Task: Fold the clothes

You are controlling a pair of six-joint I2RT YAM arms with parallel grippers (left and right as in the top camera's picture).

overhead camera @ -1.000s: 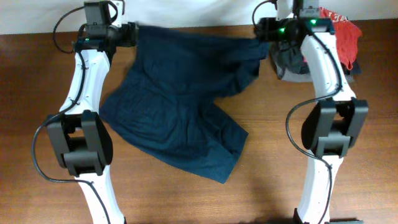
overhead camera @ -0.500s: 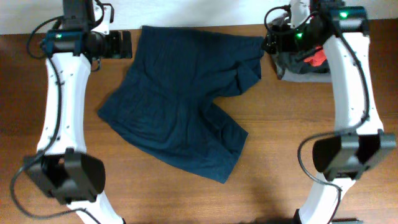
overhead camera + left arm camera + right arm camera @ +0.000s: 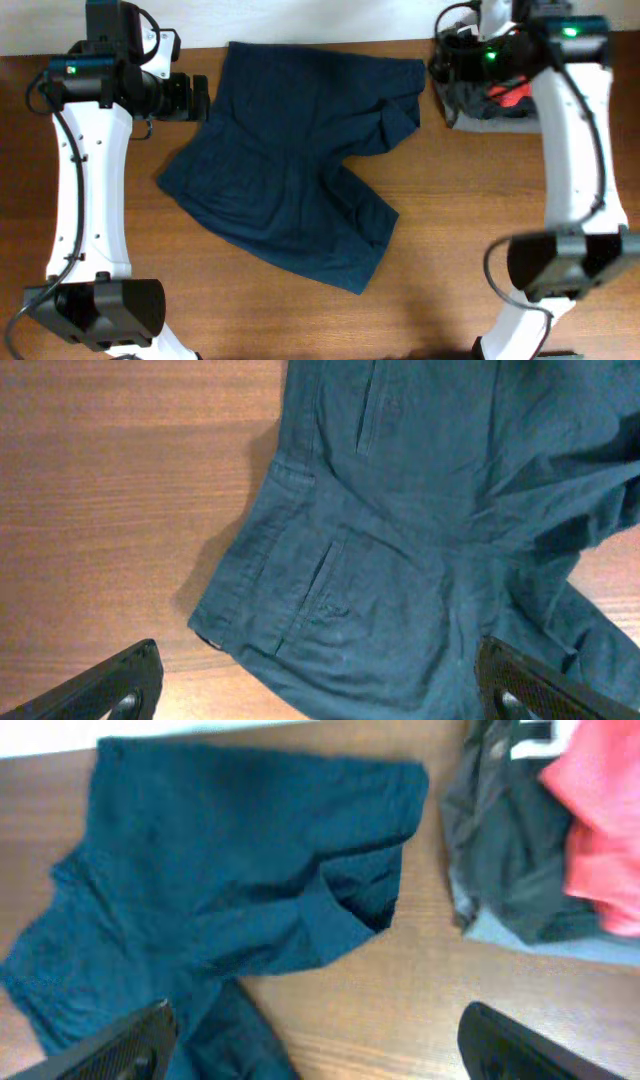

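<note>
1. We take this for a robotics lab: the white left arm (image 3: 85, 200) and right arm (image 3: 575, 150) stand at a bare wooden table (image 3: 450, 250).
2. We see a plain white backdrop (image 3: 300, 20) and black cabling on both arms.

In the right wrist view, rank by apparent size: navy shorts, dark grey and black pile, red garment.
1. navy shorts, by far the largest.
2. dark grey and black pile.
3. red garment, though the frame edge cuts it off, so its rank against the pile is unsure.

The shorts (image 3: 290, 170) are plain dark navy, the table (image 3: 450, 250) brown wood-grain, one garment (image 3: 600, 820) red.
</note>
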